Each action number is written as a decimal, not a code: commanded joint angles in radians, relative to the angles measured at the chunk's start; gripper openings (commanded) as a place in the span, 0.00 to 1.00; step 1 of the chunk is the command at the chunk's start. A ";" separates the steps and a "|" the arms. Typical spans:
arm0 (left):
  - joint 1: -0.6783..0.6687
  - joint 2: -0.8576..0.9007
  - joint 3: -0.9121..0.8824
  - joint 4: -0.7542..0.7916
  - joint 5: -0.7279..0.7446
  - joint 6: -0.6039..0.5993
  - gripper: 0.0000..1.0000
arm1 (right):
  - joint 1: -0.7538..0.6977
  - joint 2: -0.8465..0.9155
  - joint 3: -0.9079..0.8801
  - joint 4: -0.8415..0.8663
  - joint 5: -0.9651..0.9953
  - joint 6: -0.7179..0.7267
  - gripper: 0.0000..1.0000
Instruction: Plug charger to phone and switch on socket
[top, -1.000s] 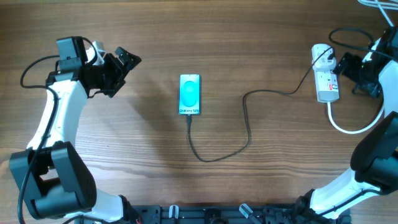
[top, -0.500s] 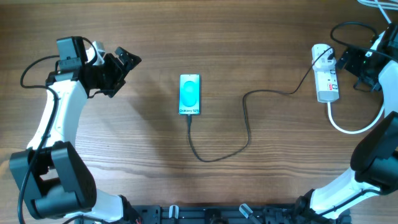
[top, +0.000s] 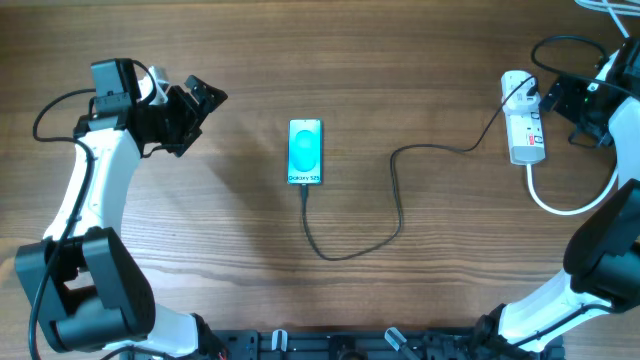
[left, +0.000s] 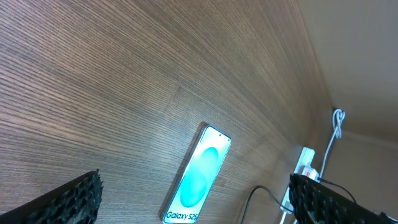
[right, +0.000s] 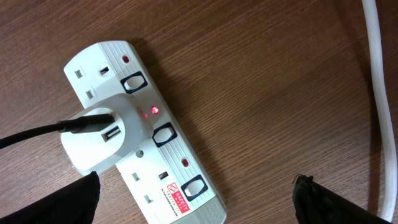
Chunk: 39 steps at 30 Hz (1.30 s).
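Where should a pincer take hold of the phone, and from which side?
Grip the phone across its two long edges at mid-length, coming straight down from above. It lies flat, screen up, with both long edges bare; the charger sits at its Galaxy S25 end.

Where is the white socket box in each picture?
Overhead: the socket lies at the far right, near the top.
Left wrist: a small bit of it peeks out at the lower right, beyond the phone.
Right wrist: it fills the left half, lying slantwise.
Shared landmark: the black charger cable leading to it, seen in all three.
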<state>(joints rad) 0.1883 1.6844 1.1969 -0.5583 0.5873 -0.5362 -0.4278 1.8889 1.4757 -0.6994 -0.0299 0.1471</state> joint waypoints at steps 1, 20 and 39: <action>0.005 -0.013 0.000 0.000 -0.010 0.015 1.00 | 0.002 -0.014 0.015 0.005 -0.016 -0.016 1.00; 0.004 -0.190 -0.002 0.000 -0.013 0.015 1.00 | 0.002 -0.014 0.015 0.005 -0.016 -0.016 1.00; -0.024 -0.510 -0.443 0.436 -0.299 0.189 1.00 | 0.002 -0.014 0.015 0.005 -0.016 -0.016 1.00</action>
<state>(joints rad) 0.1867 1.1931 0.8856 -0.2871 0.3061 -0.3828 -0.4278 1.8889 1.4757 -0.6979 -0.0303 0.1471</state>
